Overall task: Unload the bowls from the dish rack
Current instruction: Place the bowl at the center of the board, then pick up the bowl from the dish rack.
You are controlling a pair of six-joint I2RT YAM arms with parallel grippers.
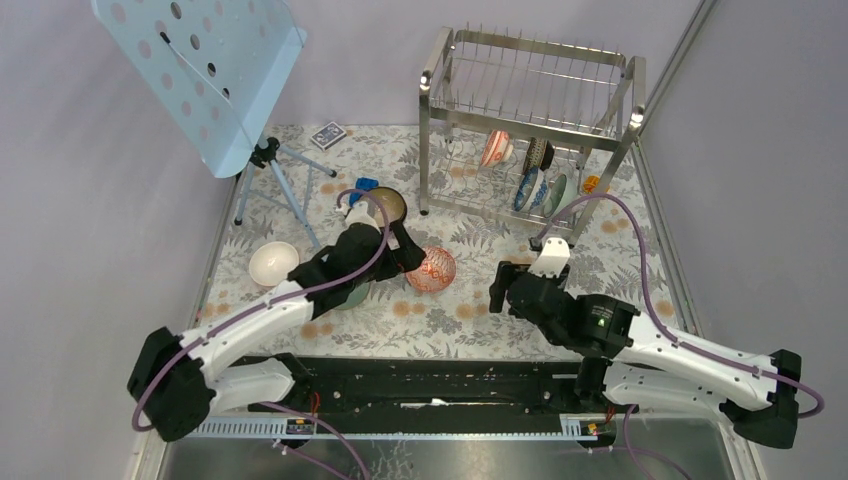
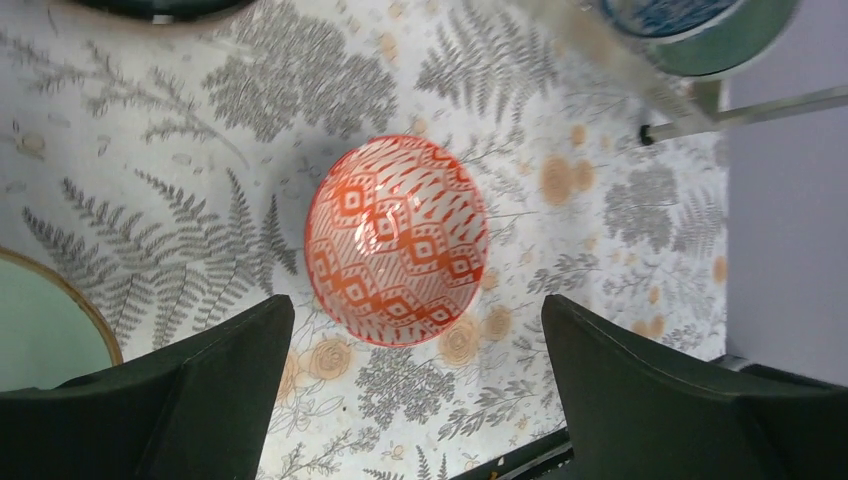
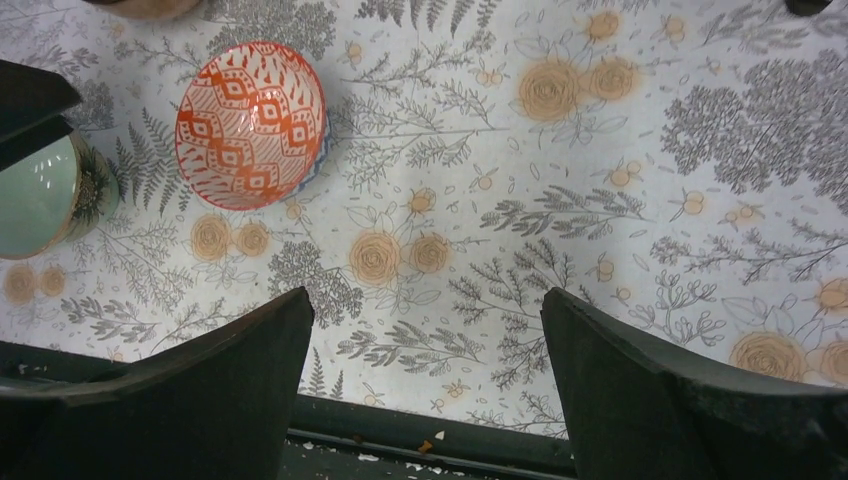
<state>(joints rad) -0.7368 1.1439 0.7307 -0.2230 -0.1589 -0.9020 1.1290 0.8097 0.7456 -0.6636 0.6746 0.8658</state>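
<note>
Starting with the surface (image 1: 462, 322), I want each bowl set flat with room around it, while the dish rack (image 1: 530, 95) at the far right holds several bowls on edge in its lower tier. My left jaws stand wide and grip nothing, hovering directly over the orange-red bowl (image 2: 396, 240), which sits upright on the surface near the pale green bowl (image 2: 40, 320). I judge it best to rise straight up so neither finger clips that rim. My right jaws, also wide and empty, hang over bare surface before the rack. They should go for the blue-and-white bowl (image 1: 527, 188), pinching its rim between the wires.
</note>
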